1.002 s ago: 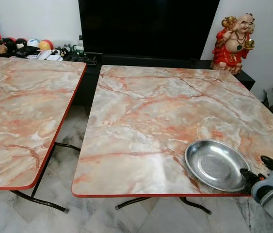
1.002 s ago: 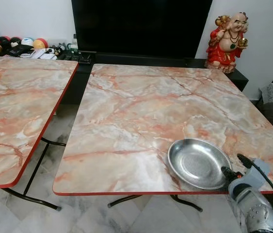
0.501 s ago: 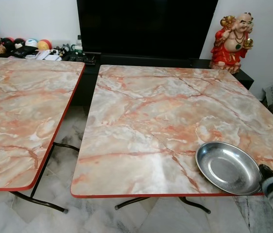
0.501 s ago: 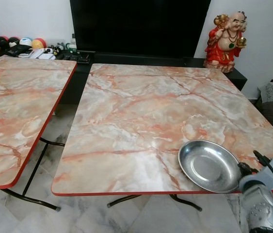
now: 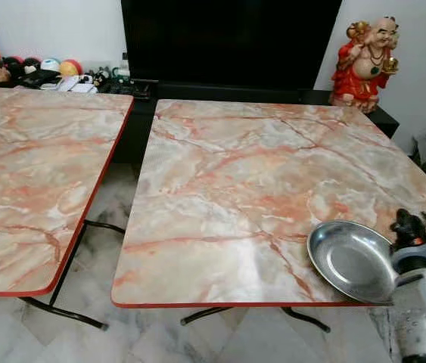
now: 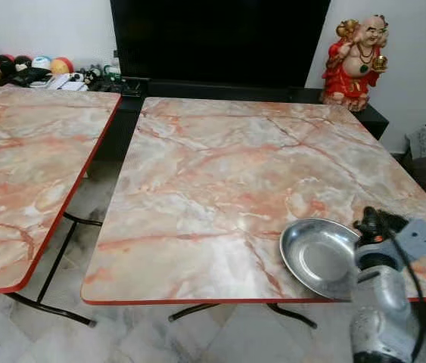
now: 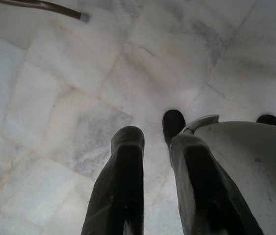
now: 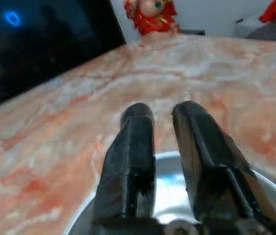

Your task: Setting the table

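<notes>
A steel dish (image 5: 352, 259) rests near the front right corner of the marble-patterned table (image 5: 235, 174), directly under and just ahead of the robot's right end effector (image 8: 163, 128), whose two black fingers (image 8: 130, 156) sit a narrow gap apart above the dish's rim. In the right wrist view the dish's far rim is visible between those fingers, but the end effector appears released, though whether a fingertip touches the metal cannot be told.

The left end effector (image 7: 150, 147) hangs idle over the pale tiled floor (image 7: 54, 98), its fingers a small gap apart and grasping nothing.

Beyond the right end effector, the far side of the table runs up to a dark television screen (image 5: 231, 41) and a red laughing figurine (image 5: 364, 60) on a low black stand. Well off to the end effector's left stands a second table (image 5: 31, 174) of the same pattern, bare, with small ornaments (image 5: 38, 72) on the shelf behind it.

As a judgement, the table setting has barely begun: one dish is down, close to the table's front edge, and no cutlery, cups or further plates are laid. The dish may need moving inward from that edge, and the rest of the setting remains to be brought.
</notes>
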`<state>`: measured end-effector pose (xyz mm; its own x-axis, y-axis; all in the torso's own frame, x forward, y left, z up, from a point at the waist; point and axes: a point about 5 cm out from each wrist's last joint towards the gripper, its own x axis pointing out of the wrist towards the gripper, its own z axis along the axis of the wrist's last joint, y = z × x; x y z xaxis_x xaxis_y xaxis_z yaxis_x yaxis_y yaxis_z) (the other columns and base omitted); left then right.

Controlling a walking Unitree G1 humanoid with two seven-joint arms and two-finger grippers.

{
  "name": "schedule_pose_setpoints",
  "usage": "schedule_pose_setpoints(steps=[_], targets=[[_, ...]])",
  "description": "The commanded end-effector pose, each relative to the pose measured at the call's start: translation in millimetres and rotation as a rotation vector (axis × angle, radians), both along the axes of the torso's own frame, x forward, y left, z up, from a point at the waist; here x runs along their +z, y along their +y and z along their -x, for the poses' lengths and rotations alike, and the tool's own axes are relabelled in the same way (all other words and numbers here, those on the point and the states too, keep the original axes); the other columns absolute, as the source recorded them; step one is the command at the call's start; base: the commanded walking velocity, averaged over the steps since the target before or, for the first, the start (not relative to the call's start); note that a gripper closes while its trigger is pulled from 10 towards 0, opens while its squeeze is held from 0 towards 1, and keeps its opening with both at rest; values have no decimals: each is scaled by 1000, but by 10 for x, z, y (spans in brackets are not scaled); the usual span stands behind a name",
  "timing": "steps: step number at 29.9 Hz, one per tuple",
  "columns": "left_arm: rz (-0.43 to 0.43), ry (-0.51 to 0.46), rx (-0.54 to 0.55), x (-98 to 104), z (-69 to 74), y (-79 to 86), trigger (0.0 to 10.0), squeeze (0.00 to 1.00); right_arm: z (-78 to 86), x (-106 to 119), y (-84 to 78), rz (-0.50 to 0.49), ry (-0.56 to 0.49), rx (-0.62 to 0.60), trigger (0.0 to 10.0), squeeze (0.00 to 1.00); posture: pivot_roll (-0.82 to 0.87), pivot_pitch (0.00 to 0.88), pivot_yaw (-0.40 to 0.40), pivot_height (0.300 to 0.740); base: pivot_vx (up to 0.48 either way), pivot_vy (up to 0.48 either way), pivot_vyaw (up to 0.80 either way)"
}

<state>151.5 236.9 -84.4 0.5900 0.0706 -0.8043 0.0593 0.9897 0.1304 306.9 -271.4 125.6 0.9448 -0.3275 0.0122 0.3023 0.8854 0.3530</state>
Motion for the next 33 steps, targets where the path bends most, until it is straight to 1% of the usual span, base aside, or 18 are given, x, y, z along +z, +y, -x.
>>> schedule_pose_setpoints(steps=[1, 3, 5, 6, 7, 8, 9, 10, 11, 12, 15, 17, 18, 20, 23, 25, 29, 33], targets=[[0, 6, 15, -13, 49, 21, 10000, 0, 18, 77, 75, 83, -32, 20, 10000, 0, 84, 32, -73, 740, 0, 0, 0], [7, -5, 87, 5, 60, 113, 10000, 0, 26, 23, 257, 211, -13, 113, 10000, 0, 80, 25, -72, 740, 0, 0, 0], [10, -8, 109, 11, 63, 139, 10000, 0, 30, 10, 287, 214, -18, 123, 10000, 0, 72, 23, -69, 740, 0, 0, 0], [11, -13, 134, 20, 66, 174, 10000, 0, 28, -16, 332, 190, -22, 138, 10000, 0, 65, 21, -69, 740, 0, 0, 0], [11, -17, 164, 31, 76, 224, 10000, 0, 28, -61, 439, 174, -24, 189, 10000, 0, 54, 14, -66, 740, 0, 0, 0], [6, -27, 174, 41, 82, 254, 10000, 0, 40, -115, 547, 226, -4, 260, 10000, 0, 60, 5, -68, 740, 0, 0, 0], [-1, -40, 182, 57, 84, 295, 10000, 0, 58, -171, 610, 286, 25, 311, 10000, 0, 75, 0, -69, 740, 0, 0, 0], [-1, -40, 182, 57, 84, 295, 10000, 0, 58, -171, 610, 286, 25, 311, 10000, 0, 75, 0, -69, 740, 0, 0, 0], [-5, -52, 195, 75, 81, 337, 10000, 0, 69, -194, 623, 293, 32, 322, 10000, 0, 76, 0, -69, 740, 0, 0, 0], [-11, -73, 219, 111, 75, 416, 10000, 0, 88, -227, 627, 287, 40, 323, 10000, 0, 80, 0, -65, 740, 0, 0, 0], [-20, -90, 232, 157, 78, 523, 10000, 0, 95, -264, 609, 279, 50, 304, 10000, 0, 87, 0, -58, 740, 0, 0, 0], [-24, -82, 229, 164, 113, 570, 10000, 0, 90, -281, 617, 247, 43, 264, 10000, 0, 85, 0, -37, 740, 0, 0, 0], [-26, -79, 228, 164, 122, 578, 10000, 0, 90, -287, 624, 236, 42, 256, 10000, 0, 85, 0, -37, 740, 0, 0, 0], [-23, -76, 228, 161, 140, 585, 10000, 0, 95, -316, 695, 225, 41, 251, 10000, 0, 76, 0, -16, 740, 0, 0, 0], [-16, -79, 226, 153, 134, 558, 10000, 0, 108, -329, 736, 199, 27, 236, 10000, 0, 69, 0, -8, 740, 0, 0, 0], [1, -91, 242, 156, 124, 551, 10000, 0, 126, -329, 775, 216, 21, 245, 10000, 0, 55, 0, 2, 740, 0, 0, 800], [11, -95, 244, 152, 109, 527, 10000, 0, 152, -342, 738, 205, 20, 226, 10000, 0, 50, 0, 5, 740, 0, 0, 800], [17, -96, 233, 154, 77, 506, 10000, 0, 120, -346, 711, 222, 21, 219, 10000, 0, 53, 0, 4, 740, 0, 0, 800]])
